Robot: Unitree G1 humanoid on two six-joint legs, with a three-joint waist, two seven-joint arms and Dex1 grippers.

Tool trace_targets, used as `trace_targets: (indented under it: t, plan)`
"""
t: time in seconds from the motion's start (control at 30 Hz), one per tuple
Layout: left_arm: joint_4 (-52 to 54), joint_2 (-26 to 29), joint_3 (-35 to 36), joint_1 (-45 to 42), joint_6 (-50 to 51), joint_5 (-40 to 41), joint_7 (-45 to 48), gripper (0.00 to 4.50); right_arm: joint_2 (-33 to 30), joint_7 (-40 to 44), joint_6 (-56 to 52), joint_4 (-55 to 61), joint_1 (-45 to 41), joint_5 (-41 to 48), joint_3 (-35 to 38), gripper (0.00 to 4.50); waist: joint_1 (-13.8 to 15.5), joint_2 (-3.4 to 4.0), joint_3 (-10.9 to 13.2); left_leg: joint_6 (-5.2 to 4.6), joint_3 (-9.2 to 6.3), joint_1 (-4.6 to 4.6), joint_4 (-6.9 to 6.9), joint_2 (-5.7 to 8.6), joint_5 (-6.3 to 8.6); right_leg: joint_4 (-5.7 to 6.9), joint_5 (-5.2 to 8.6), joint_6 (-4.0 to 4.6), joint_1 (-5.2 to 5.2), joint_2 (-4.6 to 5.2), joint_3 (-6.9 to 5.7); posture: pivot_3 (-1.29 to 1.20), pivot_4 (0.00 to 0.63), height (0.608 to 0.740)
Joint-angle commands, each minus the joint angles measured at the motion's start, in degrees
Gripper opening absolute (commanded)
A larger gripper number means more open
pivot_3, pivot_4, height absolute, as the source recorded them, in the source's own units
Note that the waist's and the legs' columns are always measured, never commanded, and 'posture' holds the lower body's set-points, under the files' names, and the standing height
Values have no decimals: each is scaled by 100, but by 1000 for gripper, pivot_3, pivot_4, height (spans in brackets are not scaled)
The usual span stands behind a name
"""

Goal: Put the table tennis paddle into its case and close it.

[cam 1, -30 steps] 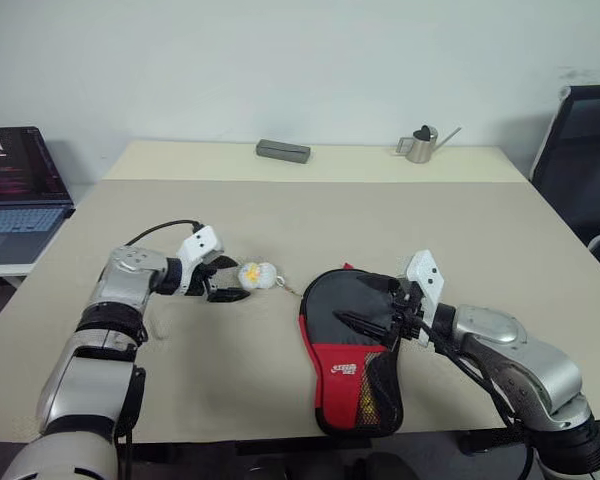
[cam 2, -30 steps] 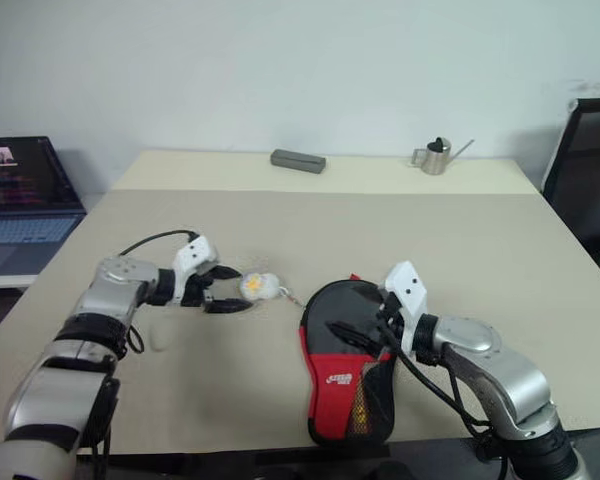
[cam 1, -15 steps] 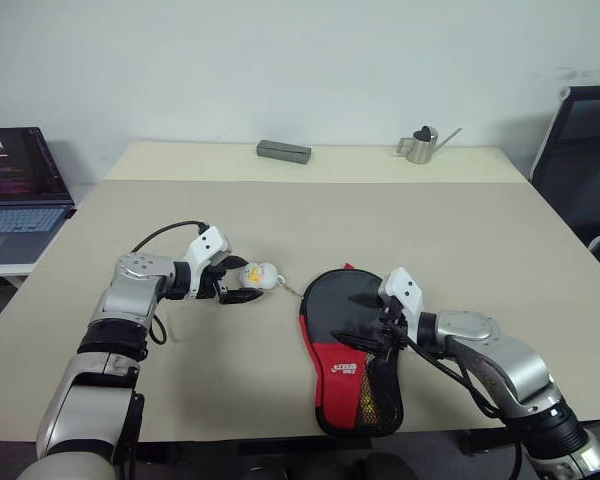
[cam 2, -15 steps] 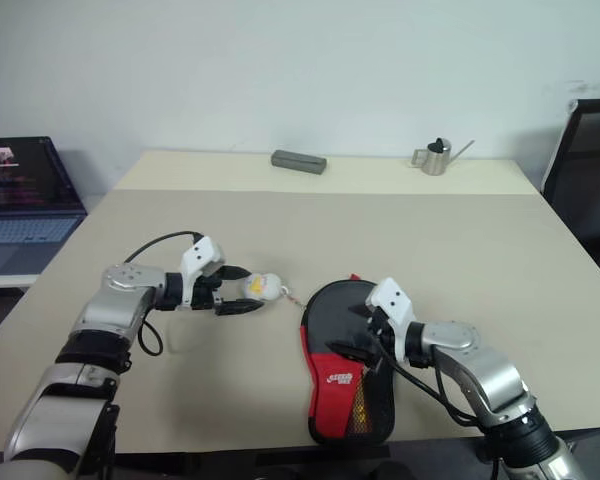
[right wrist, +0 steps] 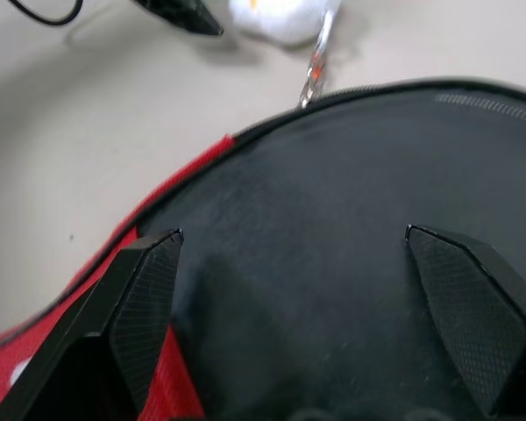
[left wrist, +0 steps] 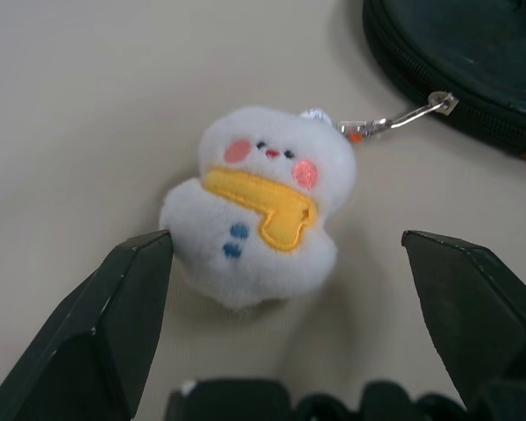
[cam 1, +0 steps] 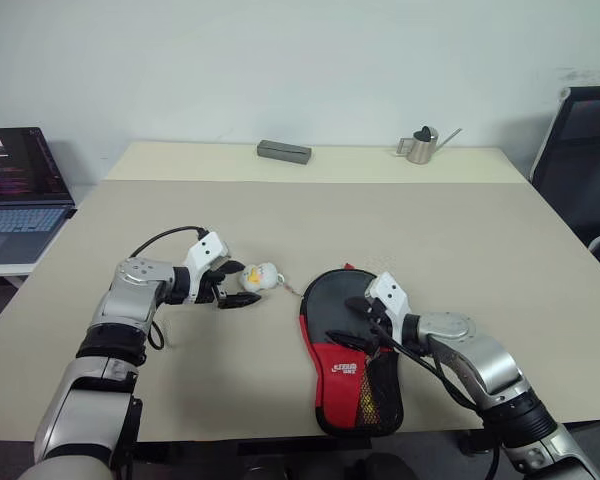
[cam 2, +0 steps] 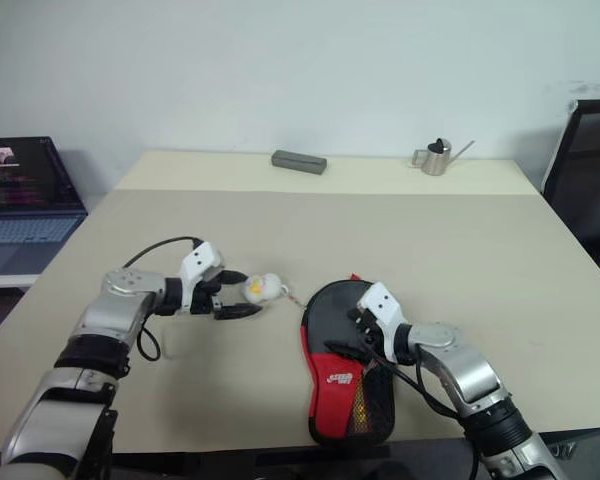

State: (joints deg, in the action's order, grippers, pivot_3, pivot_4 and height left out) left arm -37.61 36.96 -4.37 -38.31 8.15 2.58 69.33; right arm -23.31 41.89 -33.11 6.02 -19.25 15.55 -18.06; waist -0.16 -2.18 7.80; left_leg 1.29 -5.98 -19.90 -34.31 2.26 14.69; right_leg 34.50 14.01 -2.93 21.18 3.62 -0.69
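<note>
Beige surface (cam 1: 280, 210) carries the black-and-red case (cam 1: 345, 350) near its front edge (paddle hidden). The right end effector (cam 1: 352, 322) hovers over it, spread wide; the left end effector (cam 1: 235, 283), also spread, flanks the fluffy charm (left wrist: 259, 203).

One case (cam 1: 347, 350) lies on the counter (cam 1: 280, 230), with one charm (cam 1: 259, 276) clipped to it. One grey box (cam 1: 283, 151) sits at twelve o'clock and one small watering can (cam 1: 421, 144) at one o'clock. One laptop (cam 1: 15, 185) stands at nine o'clock, one chair (cam 1: 580, 160) at three. Two grippers: left (cam 1: 235, 283), right (cam 1: 352, 322).
</note>
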Motion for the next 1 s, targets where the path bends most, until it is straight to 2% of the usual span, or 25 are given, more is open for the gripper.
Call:
trace_targets:
  t: [0.03, 0.4, 0.63, 1.0]
  plan:
    - [307, 60, -28, 39, -93, -3, -42, 4500, 67, -16, 202, -96, -84, -237, -110, 4474, 0, 1, 0, 0, 0, 2, -1, 0, 0, 7, 1, 0, 0, 0, 1, 0, 150, 740]
    - [237, 61, -64, 15, -153, -76, -136, 4500, 370, -67, 425, -524, -140, -599, -186, 4474, -3, 6, -1, 0, -4, 9, -38, -2, 0, 46, 21, -16, 2, -3, 3, 0, 150, 740]
    - [-364, -279, -65, -341, -692, -277, -924, 4500, 489, -94, 443, -566, -149, -679, -159, 4474, 3, 4, -3, 0, -9, 6, -42, -1, 0, 46, 21, -16, 2, -5, 2, 0, 150, 740]
    - [-1040, -613, -307, -540, -1021, -469, -966, 4500, 575, -84, 398, -489, -132, -754, -119, 4474, -9, 4, -5, 0, -8, 7, -42, 0, 0, 47, 21, -16, 3, -7, 2, 0, 150, 740]
